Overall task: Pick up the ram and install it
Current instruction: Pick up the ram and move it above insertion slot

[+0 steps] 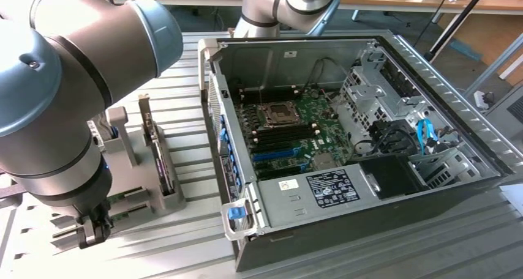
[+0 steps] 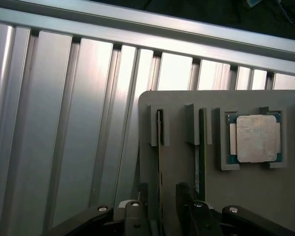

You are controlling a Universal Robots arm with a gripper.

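Two ram sticks stand on edge in slots of a grey holder. One ram runs down between my fingertips, and the other ram stands parallel beside it. My gripper is open and straddles the first stick, with one dark finger on either side and not visibly touching it. In the exterior view the gripper hangs low over the holder's near end, at that view's lower left. The open computer case shows its motherboard with dark memory slots.
A square silver processor chip lies in a recess of the holder, beside the sticks. A tall dark expansion card stands upright in the holder. My arm's bulky joints loom over the exterior view's left. The ribbed aluminium table surrounds the holder.
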